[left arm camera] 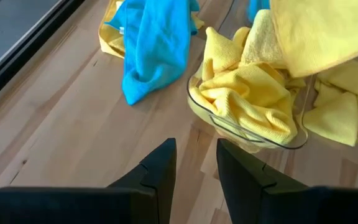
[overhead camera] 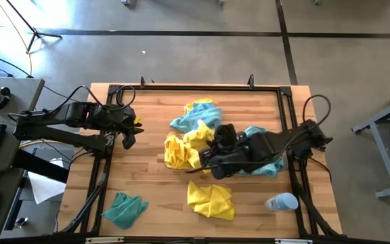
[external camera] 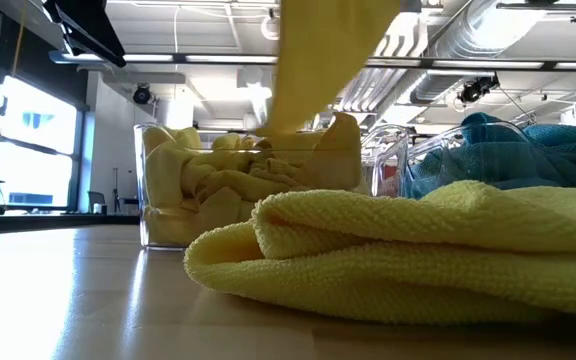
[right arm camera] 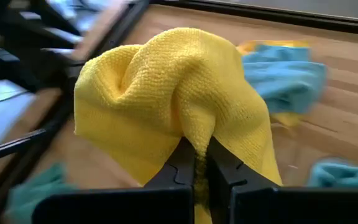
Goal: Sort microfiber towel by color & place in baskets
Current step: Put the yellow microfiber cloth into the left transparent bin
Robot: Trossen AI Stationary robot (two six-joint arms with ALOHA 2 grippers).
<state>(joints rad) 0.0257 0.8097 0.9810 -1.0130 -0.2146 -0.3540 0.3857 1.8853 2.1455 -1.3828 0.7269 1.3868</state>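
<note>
My wooden table (overhead camera: 154, 183) is cluttered: a yellow towel (overhead camera: 210, 200) and a teal towel (overhead camera: 125, 209) lie loose near its front edge, a bottle (overhead camera: 281, 202) beside them. The right gripper (right arm camera: 194, 163) pinches a yellow cloth (right arm camera: 166, 106) above the yellow-filled basket (left arm camera: 247, 134), whose far side the cloth hides. My left gripper (left arm camera: 196, 163) waits by the table's left edge, fingers slightly parted, empty.

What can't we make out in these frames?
- Blue basket: in the high view the right arm covers it; it shows in the low view.
- Right gripper: shut on a yellow towel; its height above the yellow basket is unclear.
- Bottle: too small to read.
- Left gripper: open, idle.
</note>
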